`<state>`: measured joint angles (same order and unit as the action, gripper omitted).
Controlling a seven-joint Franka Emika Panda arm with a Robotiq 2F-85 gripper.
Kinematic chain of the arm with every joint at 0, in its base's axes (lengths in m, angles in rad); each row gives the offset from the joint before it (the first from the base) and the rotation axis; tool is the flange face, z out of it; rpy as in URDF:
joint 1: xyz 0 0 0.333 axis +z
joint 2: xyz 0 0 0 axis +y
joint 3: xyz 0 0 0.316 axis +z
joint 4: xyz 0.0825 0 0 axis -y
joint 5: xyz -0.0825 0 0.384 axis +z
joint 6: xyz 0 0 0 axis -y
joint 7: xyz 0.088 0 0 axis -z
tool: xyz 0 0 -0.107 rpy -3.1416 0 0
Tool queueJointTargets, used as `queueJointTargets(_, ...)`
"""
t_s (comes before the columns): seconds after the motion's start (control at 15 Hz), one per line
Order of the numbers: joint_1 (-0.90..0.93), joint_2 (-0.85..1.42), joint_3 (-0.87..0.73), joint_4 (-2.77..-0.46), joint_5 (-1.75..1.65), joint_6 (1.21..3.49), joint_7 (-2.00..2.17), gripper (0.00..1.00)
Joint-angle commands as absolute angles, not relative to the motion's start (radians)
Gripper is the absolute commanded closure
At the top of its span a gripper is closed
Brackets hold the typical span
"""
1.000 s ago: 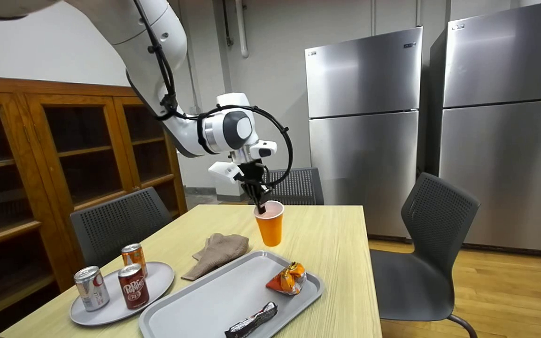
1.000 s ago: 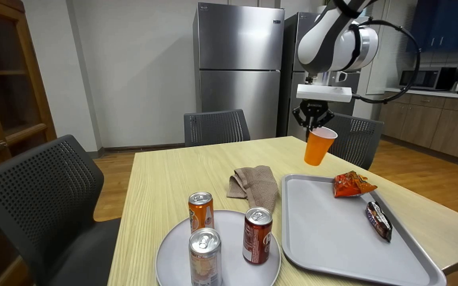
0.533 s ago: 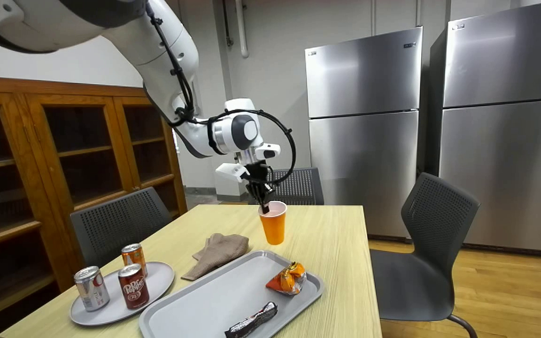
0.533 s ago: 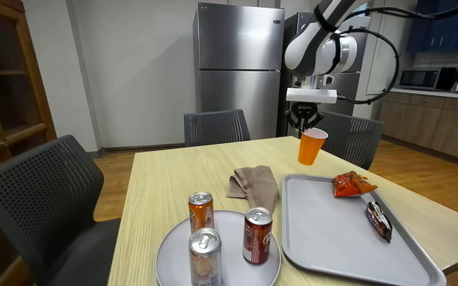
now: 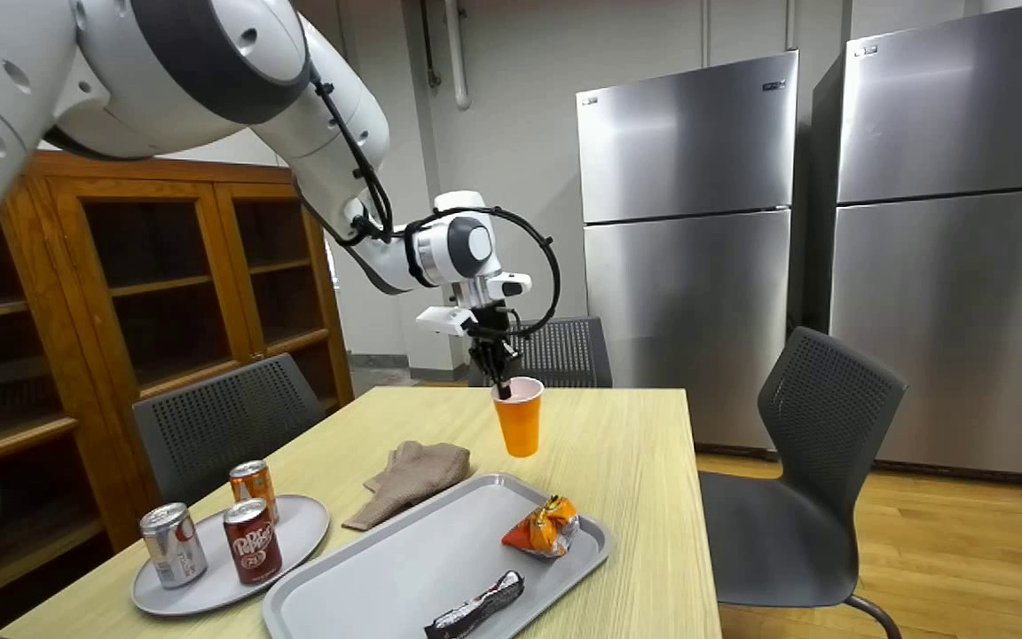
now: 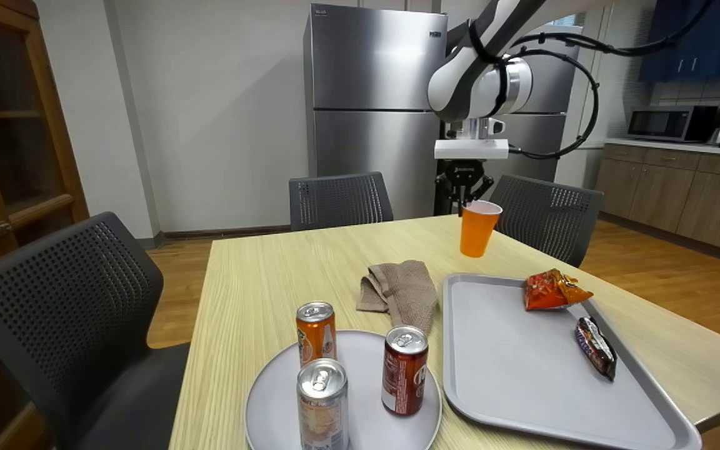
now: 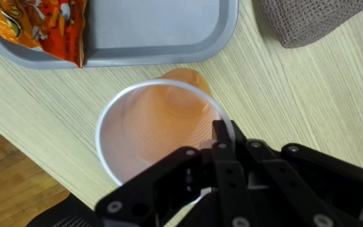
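Note:
My gripper (image 7: 229, 130) is shut on the rim of an orange plastic cup (image 7: 156, 126), one finger inside the cup and the other outside. The cup's white inside looks bare in the wrist view. In both exterior views the cup (image 5: 520, 426) (image 6: 477, 234) hangs slightly tilted from the gripper (image 5: 503, 390) (image 6: 462, 209) over the far part of the table, beyond the tray. Whether its base touches the tabletop I cannot tell. Closest to it are the grey tray's (image 7: 156, 28) edge and an orange-red snack bag (image 7: 55, 31) in the tray's corner.
On the tray (image 6: 510, 356) also lies a dark wrapped bar (image 6: 596, 349). A brown cloth (image 6: 404, 290) is crumpled beside it. Three cans, one a red-brown can (image 5: 253, 541), stand on a grey plate (image 5: 302, 524). Dark chairs (image 5: 795, 479) surround the wooden table (image 5: 635, 497).
Arm and cup have moved left in one exterior view and slightly right and away in another. The cup hangs a little straighter now. The grip on the rim is unchanged; everything else stays put.

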<state>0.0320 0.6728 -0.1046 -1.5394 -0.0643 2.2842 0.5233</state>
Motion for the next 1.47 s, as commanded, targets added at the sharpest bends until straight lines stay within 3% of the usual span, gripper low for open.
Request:
queueJointTargets(0.0, 0.051, 0.769, -0.123, -1.364, -0.049, 2.167, 0.533, 0.99)
queueJointTargets(1.4, 0.046, 0.971, -0.125, -0.994, -0.061, 1.897, 0.508, 0.99)
